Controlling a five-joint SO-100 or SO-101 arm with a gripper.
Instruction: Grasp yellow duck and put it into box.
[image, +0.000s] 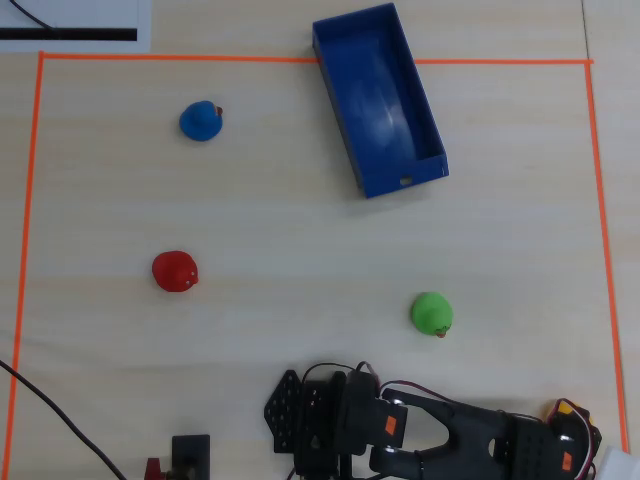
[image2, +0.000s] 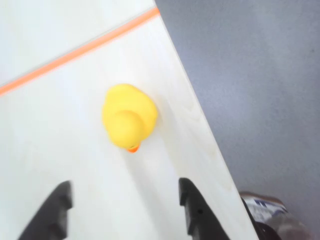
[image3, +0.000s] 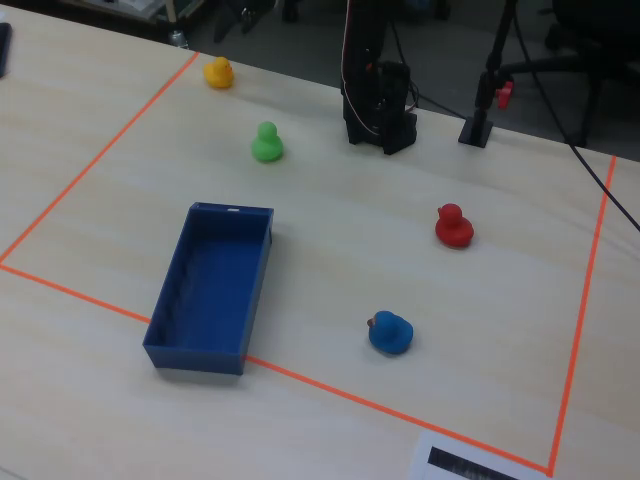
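Observation:
The yellow duck (image2: 129, 116) sits on the pale table in the wrist view, its orange beak pointing toward the camera. It lies just inside the orange tape line (image2: 75, 54) and close to the table's edge. In the fixed view it (image3: 218, 72) is at the far left corner of the taped area. It shows only partly in the overhead view, at the bottom right by my gripper. My gripper (image2: 125, 202) is open and empty, with both black fingertips short of the duck and apart from it. The dark-blue box (image: 380, 95) stands empty at the top of the overhead view and at the near left in the fixed view (image3: 205, 290).
A green duck (image: 432, 313), a red duck (image: 174, 271) and a blue duck (image: 201, 120) stand on the table. My arm (image: 480, 435) stretches along the bottom edge of the overhead view. In the wrist view, grey floor (image2: 260, 90) lies beyond the table edge, right of the yellow duck.

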